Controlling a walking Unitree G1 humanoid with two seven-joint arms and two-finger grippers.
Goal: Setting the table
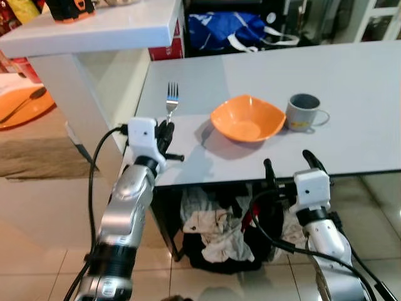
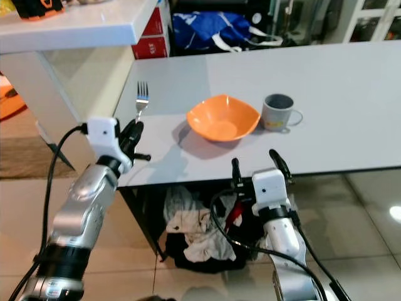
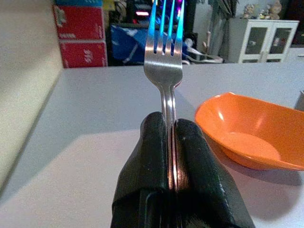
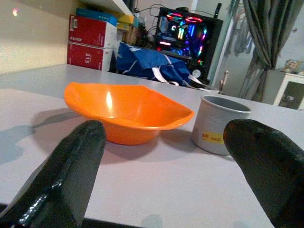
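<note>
Clamped on the silver metal fork [image 3: 164,71], my left gripper [image 1: 166,135] is holding it upright; I have it low over the table left of the orange plastic bowl [image 1: 247,117], right gripper [image 1: 290,166] idling wide.

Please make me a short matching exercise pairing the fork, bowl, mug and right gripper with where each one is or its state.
Things:
1. fork
2. orange bowl
3. grey mug
4. right gripper

States:
A. open, at the table's near edge
B. on the table between fork and mug
C. clamped in the left gripper
D. standing to the right of the bowl

Pairs: 1-C, 2-B, 3-D, 4-A
</note>
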